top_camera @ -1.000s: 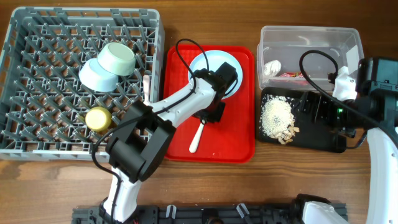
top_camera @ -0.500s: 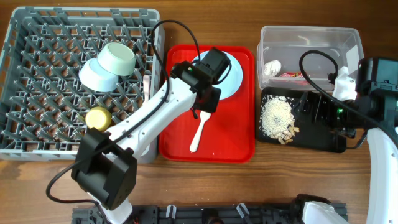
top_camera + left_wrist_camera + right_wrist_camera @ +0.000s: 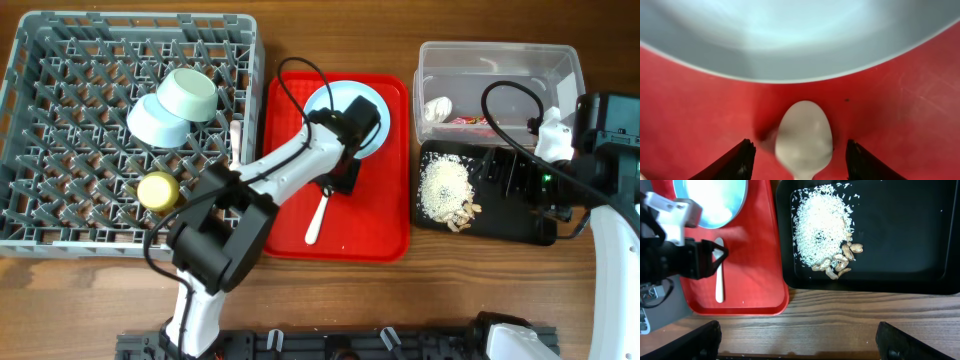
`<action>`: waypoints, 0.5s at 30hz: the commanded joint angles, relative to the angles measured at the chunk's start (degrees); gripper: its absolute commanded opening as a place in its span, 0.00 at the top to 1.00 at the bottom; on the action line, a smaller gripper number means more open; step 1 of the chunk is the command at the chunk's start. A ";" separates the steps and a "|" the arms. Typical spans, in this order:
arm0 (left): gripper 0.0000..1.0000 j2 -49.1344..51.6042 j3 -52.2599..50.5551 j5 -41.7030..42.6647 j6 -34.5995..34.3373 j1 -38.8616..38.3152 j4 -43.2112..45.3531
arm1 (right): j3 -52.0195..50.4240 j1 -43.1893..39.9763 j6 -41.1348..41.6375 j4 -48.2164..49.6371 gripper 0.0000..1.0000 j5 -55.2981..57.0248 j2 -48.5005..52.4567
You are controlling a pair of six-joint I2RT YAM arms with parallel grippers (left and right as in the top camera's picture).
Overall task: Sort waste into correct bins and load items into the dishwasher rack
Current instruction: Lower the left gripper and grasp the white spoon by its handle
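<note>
A white spoon [image 3: 316, 222] lies on the red serving tray [image 3: 370, 225], just below the pale blue plate [image 3: 338, 100]. My left gripper [image 3: 334, 186] is low over the spoon's bowl [image 3: 804, 142]. It is open, with one black finger [image 3: 742, 161] on each side of the bowl and neither touching it. The plate's rim [image 3: 790, 40] fills the top of the left wrist view. My right gripper [image 3: 797, 341] stands wide open and empty over the black tray [image 3: 900, 235].
The grey rack [image 3: 60, 200] at the left holds two teal bowls [image 3: 190, 93], a yellow cup [image 3: 158, 190] and a white utensil [image 3: 236, 138] at its right edge. The clear tub [image 3: 500, 60] holds a white scrap [image 3: 437, 108] and a red wrapper [image 3: 468, 121]. Food scraps [image 3: 445, 190] lie in the black tray.
The left arm rose towards the plate half a second ago and has come back down over the spoon's bowl, its jaws wider apart. The spoon and the right arm have not moved.
</note>
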 commanded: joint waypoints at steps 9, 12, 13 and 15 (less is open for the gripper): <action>0.60 3.85 -0.17 -4.24 -0.09 -0.85 -2.38 | 0.17 -0.13 -1.20 0.13 0.00 -0.02 -0.09; 0.67 3.85 -0.17 -4.22 -0.11 -0.85 -2.97 | 0.17 -0.13 -1.20 0.11 0.00 -0.02 -0.09; 0.67 3.85 -0.17 -4.22 -0.11 -0.85 -3.06 | 0.17 -0.13 -1.20 0.13 0.00 -0.02 -0.09; 0.70 3.85 -0.17 -4.24 -0.09 -0.85 -3.28 | 0.17 -0.13 -1.20 0.11 0.00 -0.02 -0.09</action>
